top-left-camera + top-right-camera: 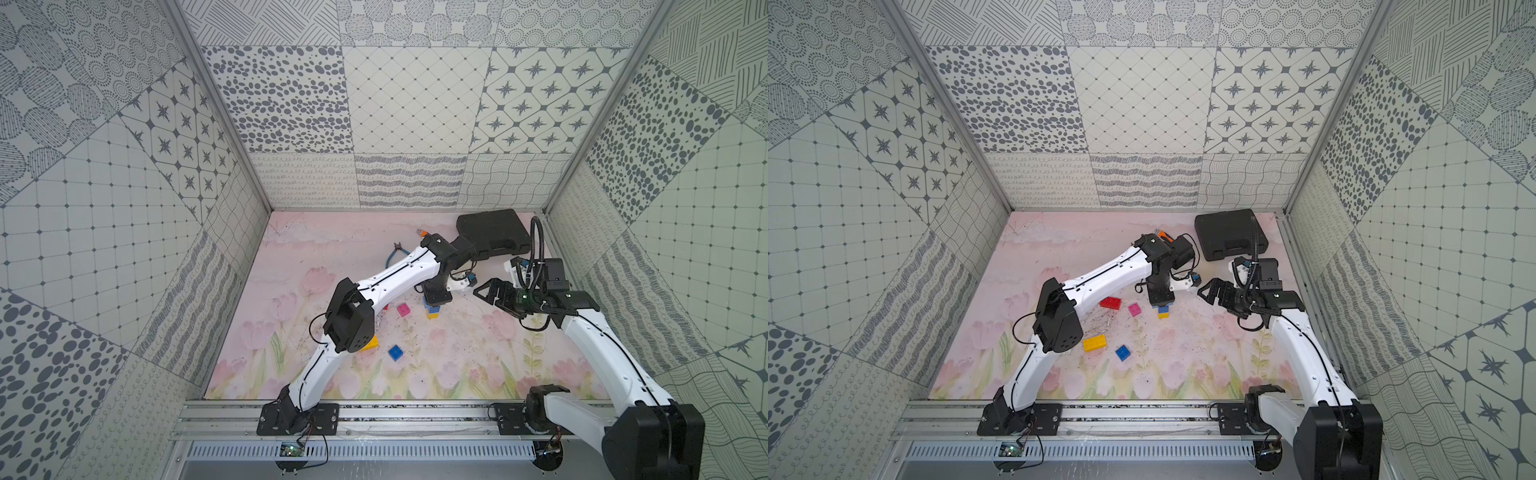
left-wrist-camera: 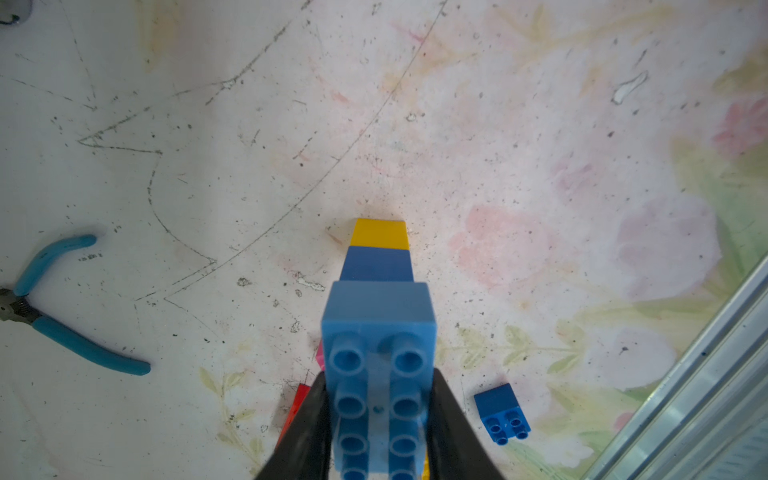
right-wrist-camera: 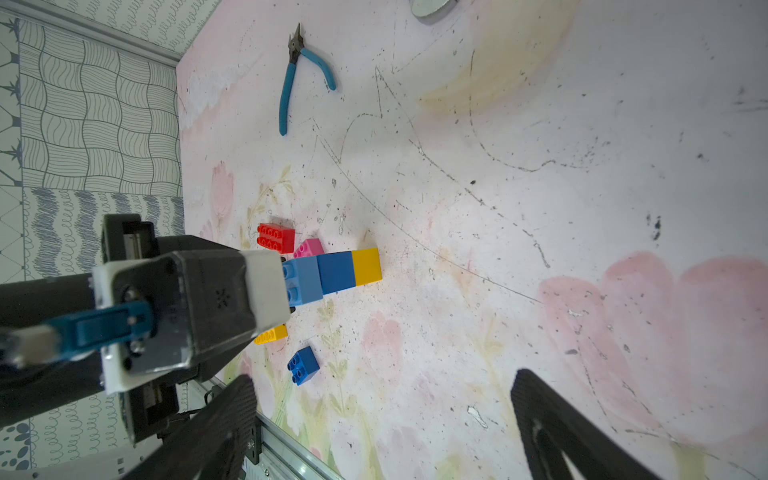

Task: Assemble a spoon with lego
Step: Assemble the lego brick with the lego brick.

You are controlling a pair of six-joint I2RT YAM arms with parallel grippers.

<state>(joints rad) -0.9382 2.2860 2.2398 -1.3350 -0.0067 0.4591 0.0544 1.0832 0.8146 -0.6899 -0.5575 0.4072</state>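
Observation:
The spoon stands on the mat as an upright column of three joined lego bricks: yellow at the bottom, dark blue in the middle, light blue on top. My left gripper is shut on the light blue brick from above; in a top view the column shows below it. My right gripper is open and holds nothing, hovering just right of the column. Loose on the mat are a red brick, a pink brick, a yellow oblong brick and a dark blue brick.
Blue-handled pliers lie behind the left arm. A black case sits at the back right. The orange-handled wrench is mostly hidden by the left wrist. An aluminium rail runs along the front edge.

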